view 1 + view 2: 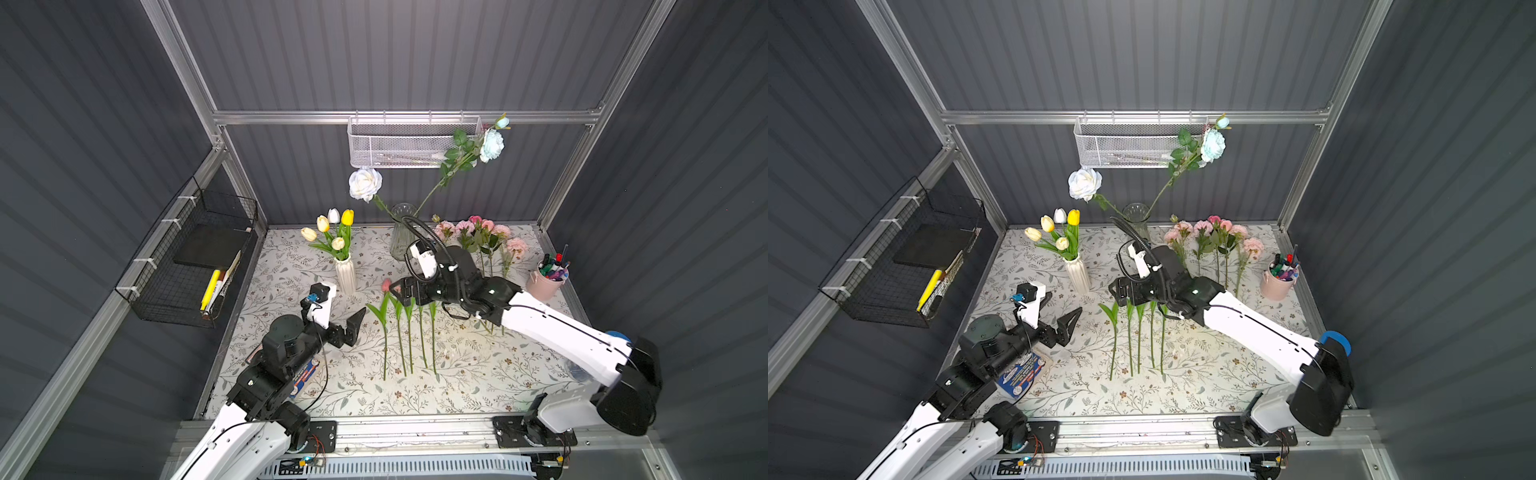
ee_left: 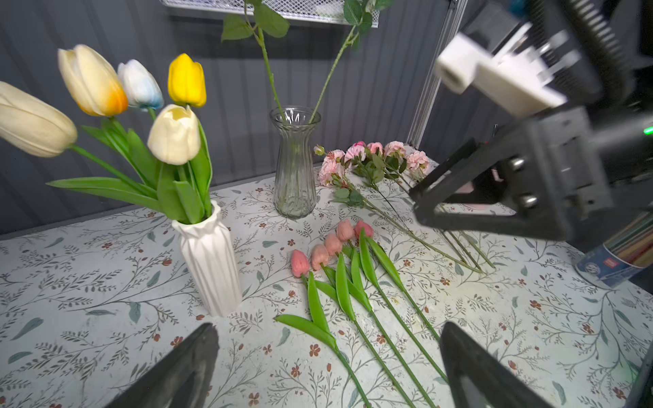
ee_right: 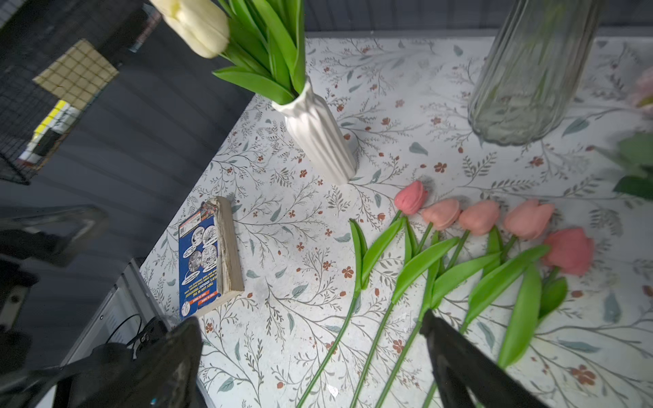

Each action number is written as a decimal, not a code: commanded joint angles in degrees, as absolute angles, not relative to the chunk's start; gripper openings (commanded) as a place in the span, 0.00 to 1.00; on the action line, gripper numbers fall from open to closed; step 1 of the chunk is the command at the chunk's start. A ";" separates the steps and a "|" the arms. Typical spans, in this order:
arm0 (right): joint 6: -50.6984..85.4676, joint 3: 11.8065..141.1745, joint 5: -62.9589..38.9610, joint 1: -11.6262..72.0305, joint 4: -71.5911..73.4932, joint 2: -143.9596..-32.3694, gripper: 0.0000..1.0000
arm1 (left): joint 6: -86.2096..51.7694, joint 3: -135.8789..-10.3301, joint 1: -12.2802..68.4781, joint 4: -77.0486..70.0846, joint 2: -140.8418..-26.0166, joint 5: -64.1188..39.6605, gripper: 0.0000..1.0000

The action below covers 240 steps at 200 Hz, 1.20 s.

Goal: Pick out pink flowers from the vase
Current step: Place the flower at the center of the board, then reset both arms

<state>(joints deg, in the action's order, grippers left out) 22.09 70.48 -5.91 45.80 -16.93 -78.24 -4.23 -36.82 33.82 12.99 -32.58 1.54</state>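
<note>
Floral-printed cloth covers the table [image 1: 457, 374], boxed in by grey ribbed walls that carry a black wire basket [image 1: 195, 266] on the left and a white mesh basket [image 1: 411, 143] at the back.

The left arm rises from the near-left mount and folds tightly at the elbow, with its forearm over a blue paperback [image 3: 205, 261]. Its wrist points toward the middle of the table. The left gripper [image 1: 356, 322] hangs well above the table, short of the leftmost tulip stem and the white ribbed vase [image 1: 345, 272]. Its fingers [image 2: 183, 367] are spread wide and nothing is between them.

The right arm reaches from the near-right mount, its long white link running diagonally to the table's centre. The right gripper [image 1: 400, 291] hangs above the tulip heads, in front of the glass vase [image 1: 402, 232]. It too is released, its jaws well apart and holding nothing (the stems seen between them in the right wrist view lie flat on the cloth below).

Five salmon-pink tulips [image 3: 478, 217] lie side by side in a row at mid-table, heads toward the back wall. The pale pink ruffled blooms [image 1: 482, 232], one deeper pink among them, lie in a second row at the far right, near a pink cup of markers [image 1: 544, 282]. Both groups are out of the vases.

The glass vase holds only a white rose [image 1: 365, 185] and a pale blue rose [image 1: 491, 144], each leaning outward on a long stem. The ribbed vase holds yellow and cream tulips [image 1: 334, 228].
</note>
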 commanded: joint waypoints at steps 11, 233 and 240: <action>12.01 66.43 3.46 45.99 -14.97 -65.77 0.99 | -2.56 -40.44 33.75 8.68 -37.33 -0.33 0.99; -3.56 13.80 7.48 8.46 56.72 -76.67 0.99 | 6.87 -16.13 7.36 -78.12 -98.40 4.30 0.99; -3.62 14.37 6.62 7.93 57.47 -78.57 0.99 | 7.30 -16.80 7.31 -74.14 -97.05 3.17 0.99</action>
<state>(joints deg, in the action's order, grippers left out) -5.06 14.57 12.43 9.26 42.13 -74.19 6.35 -17.37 8.03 -65.63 -95.92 6.33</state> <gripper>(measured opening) 0.990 0.992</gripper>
